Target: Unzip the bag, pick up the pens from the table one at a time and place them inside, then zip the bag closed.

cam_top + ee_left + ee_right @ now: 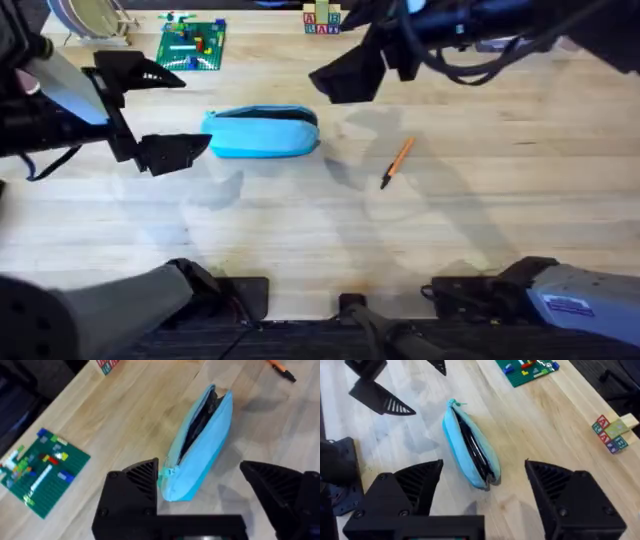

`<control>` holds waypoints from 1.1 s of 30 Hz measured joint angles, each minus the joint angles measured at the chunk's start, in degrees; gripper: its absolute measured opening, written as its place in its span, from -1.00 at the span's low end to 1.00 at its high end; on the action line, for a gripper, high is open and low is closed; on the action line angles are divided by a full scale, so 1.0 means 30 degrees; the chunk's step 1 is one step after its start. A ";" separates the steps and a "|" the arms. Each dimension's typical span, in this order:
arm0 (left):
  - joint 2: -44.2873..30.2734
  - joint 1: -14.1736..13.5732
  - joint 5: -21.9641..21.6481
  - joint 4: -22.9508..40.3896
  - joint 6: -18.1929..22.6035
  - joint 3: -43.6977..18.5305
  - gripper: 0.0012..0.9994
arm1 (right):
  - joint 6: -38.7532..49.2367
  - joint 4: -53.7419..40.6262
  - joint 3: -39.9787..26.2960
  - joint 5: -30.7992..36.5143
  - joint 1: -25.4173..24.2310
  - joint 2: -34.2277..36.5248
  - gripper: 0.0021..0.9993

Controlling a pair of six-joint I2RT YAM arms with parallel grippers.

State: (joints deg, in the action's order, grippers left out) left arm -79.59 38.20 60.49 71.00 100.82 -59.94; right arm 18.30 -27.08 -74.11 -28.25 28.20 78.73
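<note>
Both arms held above the bench, nothing grasped

Overhead: the left end effector [150, 115] reaches in from the left, fingers apart, just beside the bag [262, 132]; the right end effector [345, 75] hangs beyond it; one pen [397, 163] lies well right. Left wrist: bag [200, 442] unzipped (dark gap). Right wrist: fingers [407, 487] apart over the bench [545, 430].

The bag [262, 133], a light-blue oblong pouch, lies on the table [300, 230] left of centre, its dark zipper gaping open along the top. One orange pen [397, 162] with a black tip lies slanted on the wood, apart to its right.
</note>
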 joint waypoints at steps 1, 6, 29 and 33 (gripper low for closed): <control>0.0329 0.0000 -0.0133 0.0004 -0.0630 0.0000 0.99 | 0.0001 -0.0164 0.0000 0.0000 -0.0121 -0.0072 0.99; 0.2802 0.0000 -0.1768 0.0058 -0.5780 0.0000 0.99 | 0.0001 -0.2009 0.0000 0.0045 -0.1015 -0.0115 0.99; 0.7766 -0.1311 -0.5412 -0.0015 -1.6677 0.0000 0.99 | 0.2507 -0.2684 0.0000 0.0058 -0.1090 -0.0119 -0.95; 0.7766 -0.1311 -0.5521 -0.0017 -1.7954 0.0000 0.99 | 0.5166 -0.2927 0.0000 0.0047 -0.1090 -0.0112 -0.95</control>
State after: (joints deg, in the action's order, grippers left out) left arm -56.29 34.26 43.93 70.95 46.95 -59.94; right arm 33.80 -35.87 -74.11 -28.11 24.93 78.39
